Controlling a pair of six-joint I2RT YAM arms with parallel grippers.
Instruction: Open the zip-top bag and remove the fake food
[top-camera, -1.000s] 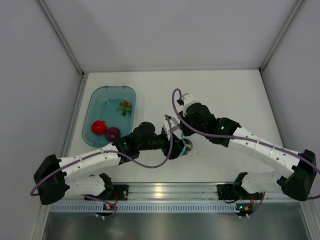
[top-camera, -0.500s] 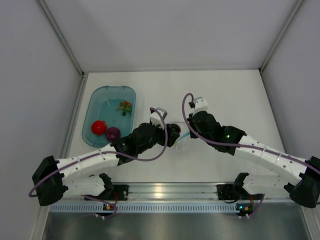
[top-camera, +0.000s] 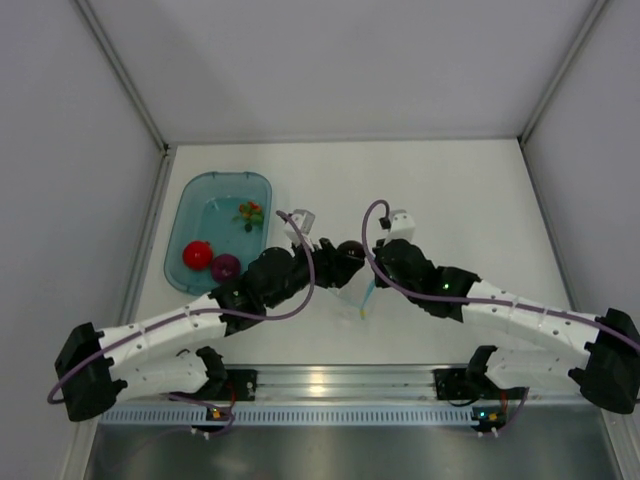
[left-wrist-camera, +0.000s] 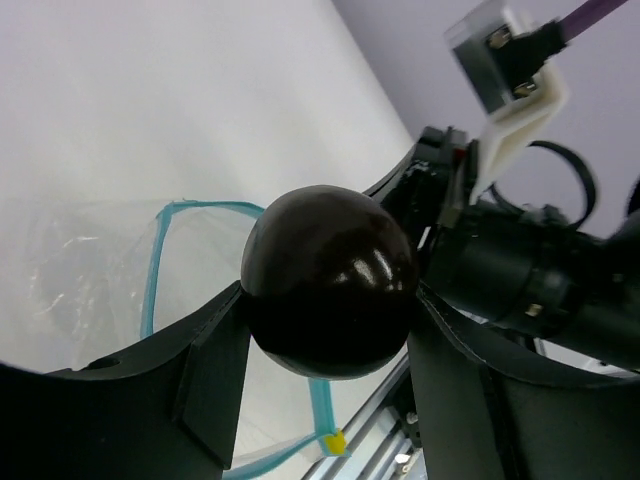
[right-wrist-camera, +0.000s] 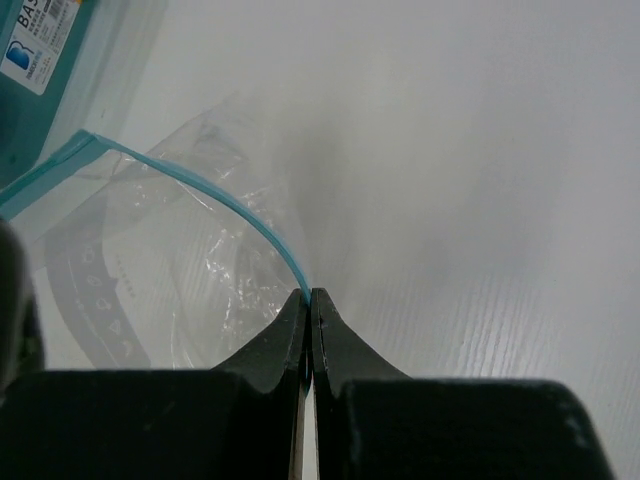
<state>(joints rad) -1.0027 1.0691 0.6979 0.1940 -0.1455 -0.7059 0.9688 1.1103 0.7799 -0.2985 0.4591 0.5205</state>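
Observation:
A glossy dark purple-black fake food ball sits squeezed between the jaws of my left gripper, and it also shows from above. The clear zip-top bag lies just below and to the right of it, its mouth open. My right gripper is shut on the bag's light blue zip strip, holding that edge up. A red ball, a purple piece and a green-orange bit lie in the teal tub.
The teal tub stands at the left of the white table, close to my left forearm. Its corner with a label shows in the right wrist view. Grey walls close in the sides and back. A metal rail runs along the near edge.
My left gripper has pulled back up and left from the bag with the dark ball in it. My right arm has shifted nearer, still pinching the zip strip.

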